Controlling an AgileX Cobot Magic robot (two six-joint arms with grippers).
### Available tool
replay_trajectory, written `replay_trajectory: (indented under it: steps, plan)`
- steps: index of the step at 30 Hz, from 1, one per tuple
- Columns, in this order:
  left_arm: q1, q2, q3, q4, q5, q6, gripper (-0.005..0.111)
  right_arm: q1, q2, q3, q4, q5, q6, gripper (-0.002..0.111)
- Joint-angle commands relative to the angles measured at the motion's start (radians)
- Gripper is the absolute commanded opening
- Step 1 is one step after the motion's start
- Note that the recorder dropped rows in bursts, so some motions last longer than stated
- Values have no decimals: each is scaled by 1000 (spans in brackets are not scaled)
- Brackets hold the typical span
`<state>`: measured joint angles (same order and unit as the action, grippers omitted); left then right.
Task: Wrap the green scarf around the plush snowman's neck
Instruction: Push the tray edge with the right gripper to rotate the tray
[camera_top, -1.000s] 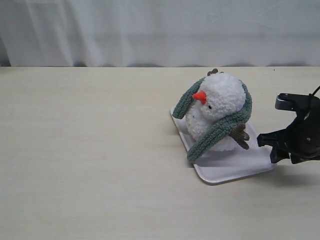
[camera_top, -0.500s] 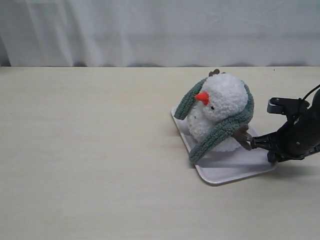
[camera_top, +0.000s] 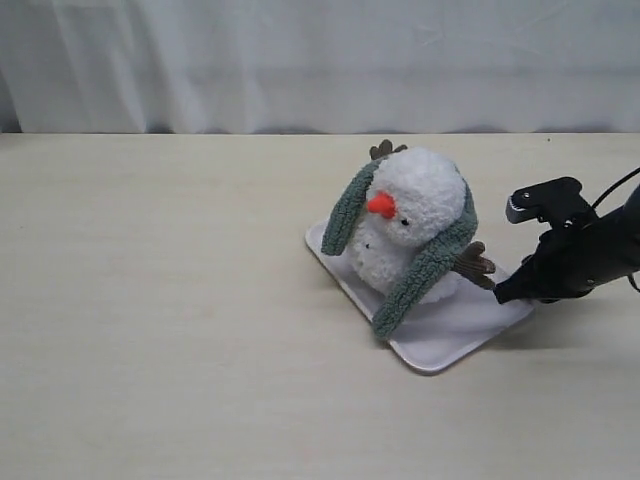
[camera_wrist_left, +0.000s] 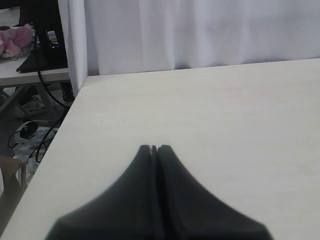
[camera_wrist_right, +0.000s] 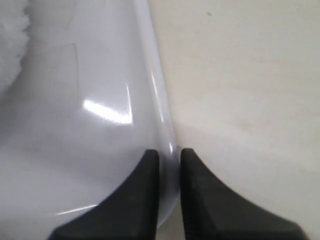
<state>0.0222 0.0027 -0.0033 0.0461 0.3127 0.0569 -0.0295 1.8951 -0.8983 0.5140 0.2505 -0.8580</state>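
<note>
The plush snowman (camera_top: 410, 225) lies tilted on a white tray (camera_top: 455, 335), its orange nose pointing left. The green scarf (camera_top: 425, 270) is draped over the back of its head, one end hanging down each side. My right gripper (camera_top: 505, 293) grips the tray's right rim (camera_wrist_right: 167, 130), with one finger inside the tray and one outside. A bit of white plush (camera_wrist_right: 12, 45) shows in a corner of the right wrist view. My left gripper (camera_wrist_left: 154, 148) is shut on nothing over bare table, away from the toy and out of the exterior view.
A white curtain (camera_top: 320, 60) hangs behind the table's far edge. In the left wrist view the table's edge (camera_wrist_left: 60, 135) drops off to cables and clutter on the floor.
My right gripper has closed on the tray's rim and pushed it left. Tray, snowman and scarf have slid and turned to the left.
</note>
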Motion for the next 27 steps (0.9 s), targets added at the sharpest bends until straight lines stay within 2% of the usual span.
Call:
replay_trajectory:
  steps: [1,5,7,12,16,23,27]
  plan:
    - [1,-3,3,-4,-8,1,0,-3,1,-7,240,-37,-482,4]
    - [1,-3,3,-4,-8,1,0,-3,29,-62,425,67,-773,4]
    - [1,-3,3,-4,-8,1,0,-3,50,-98,474,126,-849,4]
    - [1,-3,3,-4,-8,1,0,-3,91,-147,490,143,-980,4]
    - [1,-3,3,-2,-8,1,0,-3,104,-148,507,147,-1259,4]
    - [1,-3,3,-2,-8,1,0,-3,112,-221,558,116,-1246,4]
    - [1,-3,3,-2,-8,1,0,-3,99,-243,731,-28,-1055,6]
